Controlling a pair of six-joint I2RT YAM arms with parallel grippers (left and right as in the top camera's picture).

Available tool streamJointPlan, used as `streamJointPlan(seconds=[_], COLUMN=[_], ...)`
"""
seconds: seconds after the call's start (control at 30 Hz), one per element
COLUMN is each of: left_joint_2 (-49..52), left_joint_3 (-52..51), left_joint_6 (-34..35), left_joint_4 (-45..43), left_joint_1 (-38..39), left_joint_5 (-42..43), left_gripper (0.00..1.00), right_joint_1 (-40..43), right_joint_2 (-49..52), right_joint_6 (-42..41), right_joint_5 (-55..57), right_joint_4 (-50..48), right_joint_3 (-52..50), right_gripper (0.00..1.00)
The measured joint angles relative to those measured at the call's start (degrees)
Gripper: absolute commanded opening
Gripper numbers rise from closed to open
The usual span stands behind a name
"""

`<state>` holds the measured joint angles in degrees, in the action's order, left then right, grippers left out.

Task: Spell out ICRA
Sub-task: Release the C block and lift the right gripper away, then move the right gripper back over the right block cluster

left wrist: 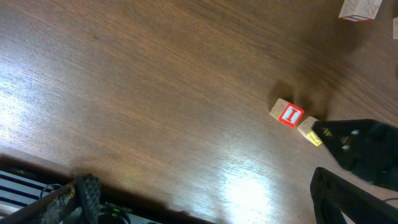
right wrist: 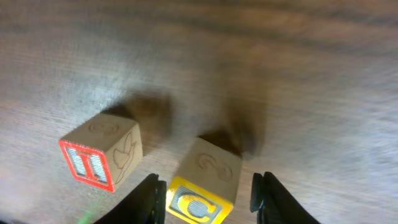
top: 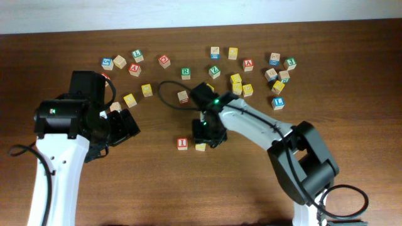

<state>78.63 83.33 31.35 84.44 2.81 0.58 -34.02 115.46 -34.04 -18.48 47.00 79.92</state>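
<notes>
I block (left wrist: 290, 115) lies just beside yellow block (left wrist: 309, 131)

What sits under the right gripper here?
The yellow C block, resting on the table between the fingers of the open right gripper, beside the red I block. From overhead the gripper covers most of it.

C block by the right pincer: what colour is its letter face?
The C block has a yellow letter in a yellow frame; clearest in the right wrist view.

Robotics lab: robot arms (top: 251, 122) at a wooden table (top: 157, 194).
</notes>
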Motion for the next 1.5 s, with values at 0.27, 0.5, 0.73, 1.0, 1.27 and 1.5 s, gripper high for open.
streamJointPlan(seconds=[0.27,0.5,0.73,1.0,1.27,1.5], left_joint_2=[0.0,0.0,0.0,0.0,0.0,0.0], left_joint_3=[0.0,0.0,0.0,0.0,0.0,0.0], left_joint_6=[0.0,0.0,0.0,0.0,0.0,0.0], left_joint_4=[0.0,0.0,0.0,0.0,0.0,0.0], left_joint_1=[0.0,0.0,0.0,0.0,0.0,0.0], left_joint_5=[0.0,0.0,0.0,0.0,0.0,0.0], left_gripper=[0.99,0.99,0.99,0.99,0.99,0.99], right_joint_1=[2.6,1.8,1.7,0.5,-0.2,-0.2], right_joint_2=[-7.5,-9.3,-9.1,-7.6,-6.5,-6.5], right_joint_6=[2.9,2.0,0.2,-2.2,-3.5,-3.5], right_joint_5=[-3.4,4.0,4.5,4.0,3.8,0.5], right_joint_4=[0.8,5.3,-6.2,-7.3,-9.8,-11.3], right_joint_3=[0.9,-1.9,-12.2,-12.2,-12.2,-12.2], right_gripper=[0.43,0.04,0.04,0.04,0.04,0.04])
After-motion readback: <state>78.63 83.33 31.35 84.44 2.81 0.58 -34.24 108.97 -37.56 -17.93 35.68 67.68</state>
